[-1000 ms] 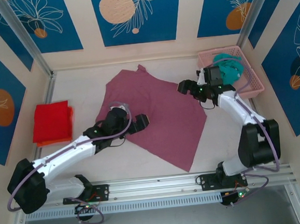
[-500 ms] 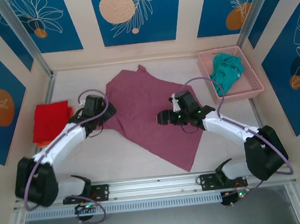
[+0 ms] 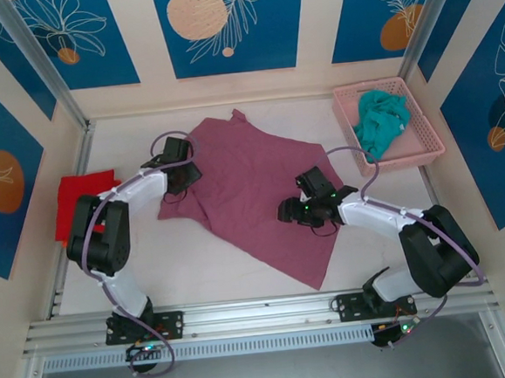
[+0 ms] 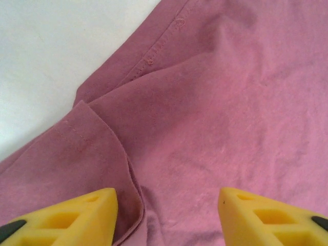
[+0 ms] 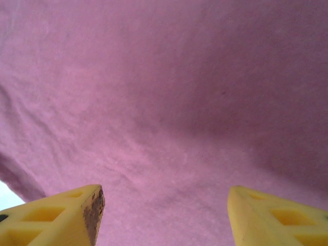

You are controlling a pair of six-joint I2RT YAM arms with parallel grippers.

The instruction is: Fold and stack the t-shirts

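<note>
mauve t-shirt (image 3: pixel 261 184) spread on table (image 3: pixel 153 258), slightly rumpled; limp, light, likely to drape and bunch, so best pinched at stitched edges. left gripper (image 4: pixel 166 207) and right gripper (image 5: pixel 164 207) hover parted over cloth, grasping nothing

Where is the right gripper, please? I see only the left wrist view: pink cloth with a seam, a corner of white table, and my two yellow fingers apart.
Observer: The right gripper is low over the right half of the same mauve t-shirt, with its jaws apart.
Operator: Thank you. Where are the other shirts?
Observer: The red t-shirt lies at the left edge of the table, apart from the mauve one; it looks folded.
Operator: And the third?
Observer: The teal t-shirt lies crumpled inside the pink basket at the far right corner.
</note>
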